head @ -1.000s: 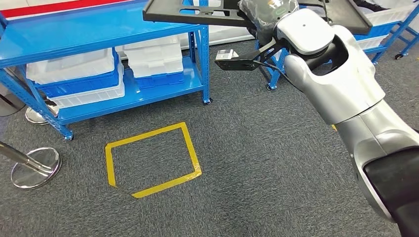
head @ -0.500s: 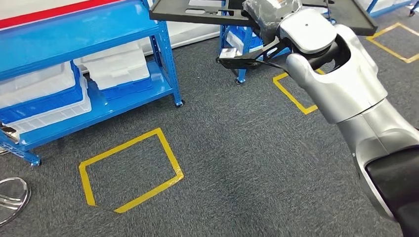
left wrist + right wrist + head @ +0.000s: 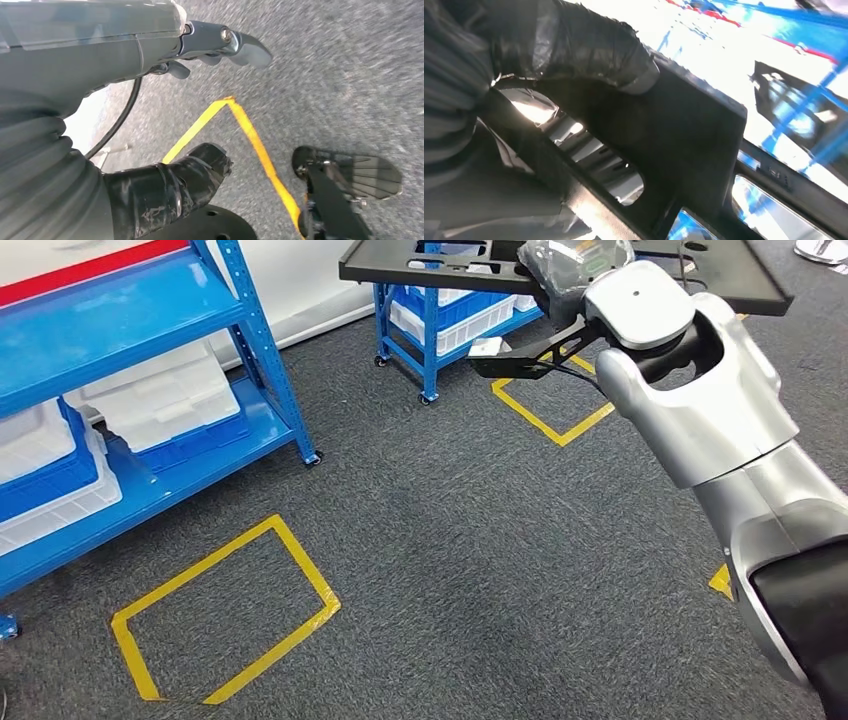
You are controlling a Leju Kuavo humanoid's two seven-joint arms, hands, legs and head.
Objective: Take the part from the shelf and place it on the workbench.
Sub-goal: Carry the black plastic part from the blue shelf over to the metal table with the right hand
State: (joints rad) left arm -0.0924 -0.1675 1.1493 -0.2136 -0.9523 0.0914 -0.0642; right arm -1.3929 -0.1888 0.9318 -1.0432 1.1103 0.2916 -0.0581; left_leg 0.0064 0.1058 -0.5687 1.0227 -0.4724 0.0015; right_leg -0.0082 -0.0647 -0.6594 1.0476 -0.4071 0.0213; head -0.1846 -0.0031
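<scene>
The flat black plastic part with cut-out openings (image 3: 560, 265) is held high at the top of the head view, roughly level, above the dark grey carpet floor (image 3: 480, 540); the right hand (image 3: 570, 265), wrapped in a shiny dark cover, grips it near its middle, at the end of the silver right arm (image 3: 700, 410) that rises from the lower right; in the right wrist view the thick dark thumb (image 3: 589, 47) lies pressed on the black slab of the part (image 3: 684, 130), whose slotted openings show bright light through them; the fingers beneath are hidden by the part.

The left hand (image 3: 200, 105) hangs over the carpet, holding nothing; its thumb (image 3: 175, 185) and its lighter fingers (image 3: 235, 45) stand apart, with a strip of yellow tape (image 3: 250, 145) on the floor showing between them.

To the left stands a blue metal shelf rack (image 3: 130, 360) carrying white and blue plastic crates (image 3: 150, 400) on its lower level; a second, smaller blue rack with crates (image 3: 440, 320) stands farther back, beneath the held part; a yellow tape rectangle (image 3: 225, 615) marks the carpet near the first rack; another yellow tape outline (image 3: 545, 410) lies beside the smaller rack.
</scene>
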